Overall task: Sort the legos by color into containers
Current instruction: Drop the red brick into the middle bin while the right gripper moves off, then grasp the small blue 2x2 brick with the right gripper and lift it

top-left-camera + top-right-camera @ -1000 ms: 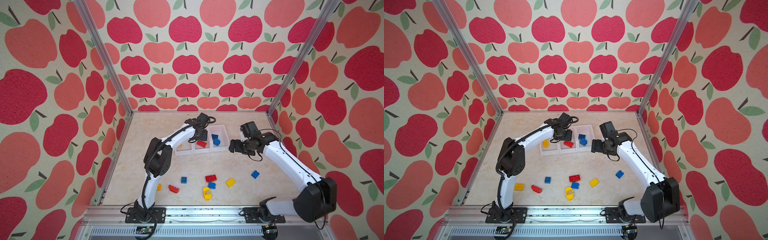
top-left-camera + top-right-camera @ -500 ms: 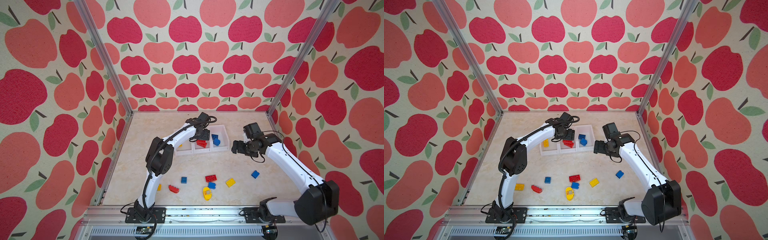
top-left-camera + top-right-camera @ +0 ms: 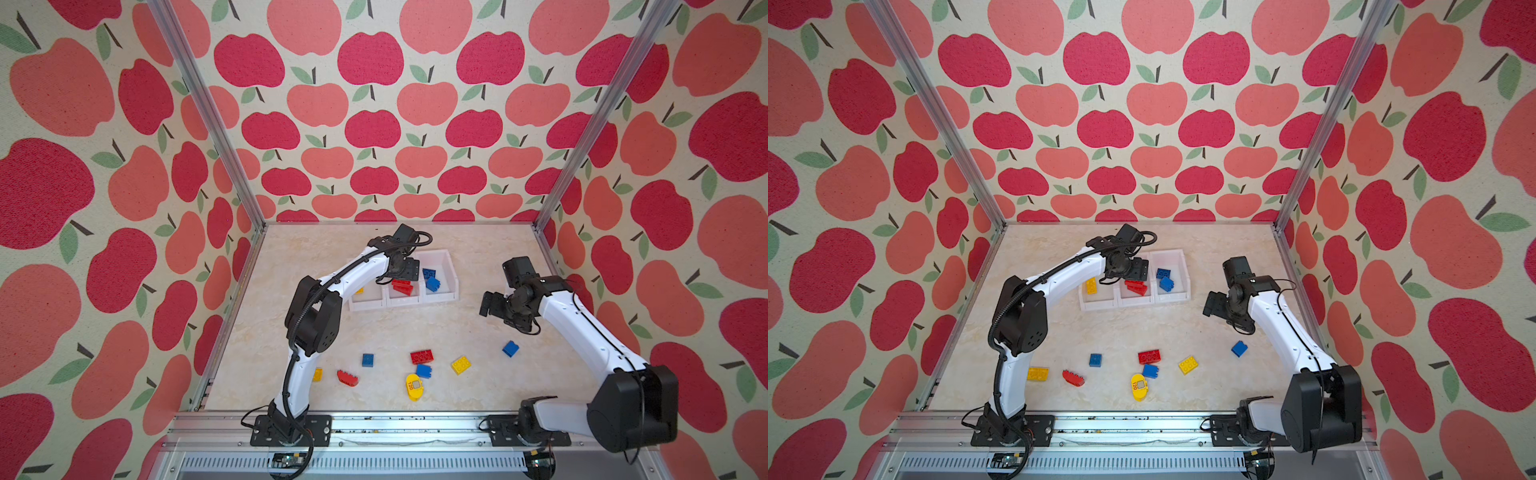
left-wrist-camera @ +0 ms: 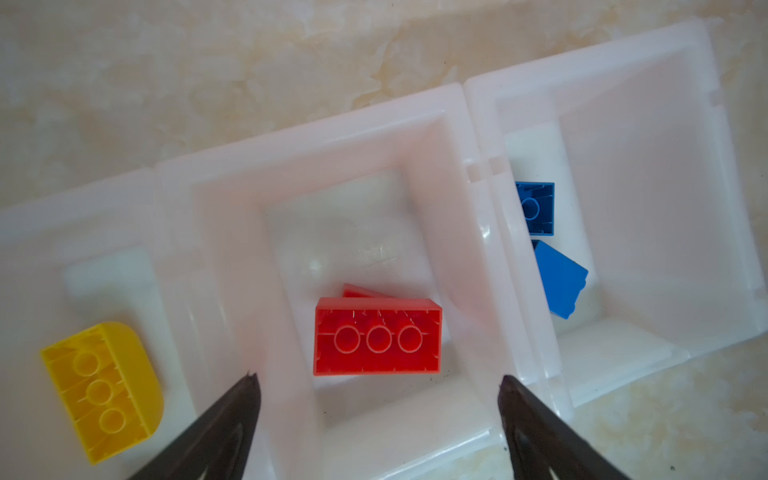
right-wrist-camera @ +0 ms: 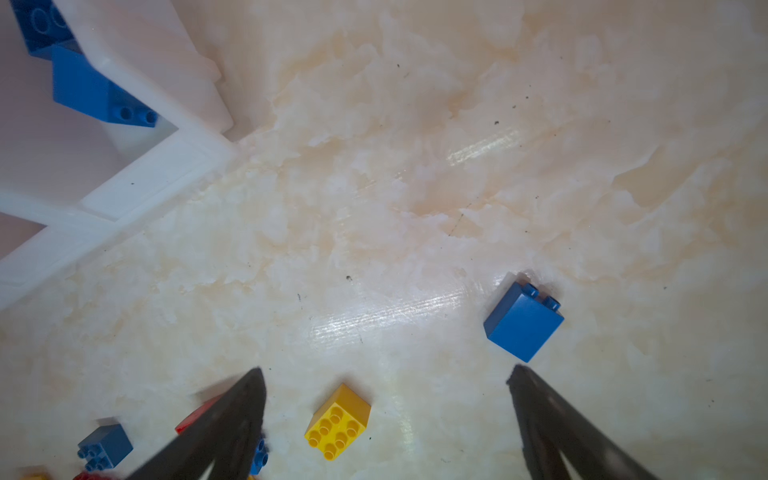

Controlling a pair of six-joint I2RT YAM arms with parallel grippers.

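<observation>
Marking: the rounded yellow piece (image 3: 414, 386) on the table (image 5: 457, 166) reads "120".
Change, left: the left gripper (image 4: 378, 377) has spread its fingers wider than a second ago and still hangs over the middle bin.
Change, right: the right gripper (image 5: 385, 369) has drawn slightly farther from the containers (image 4: 316, 137).
Left fingers: spread wide and empty. The red brick (image 4: 377, 340) lies studs down on the middle bin's floor, below the gap between the tips and clear of both.
Neighbour bins: one holds a yellow brick (image 4: 104, 390), the other two blue bricks (image 4: 559, 278).
Right fingers: spread wide and empty above the table. A loose blue brick (image 5: 523, 322) lies just beyond one tip and a yellow brick (image 5: 337, 422) lies between them.
</observation>
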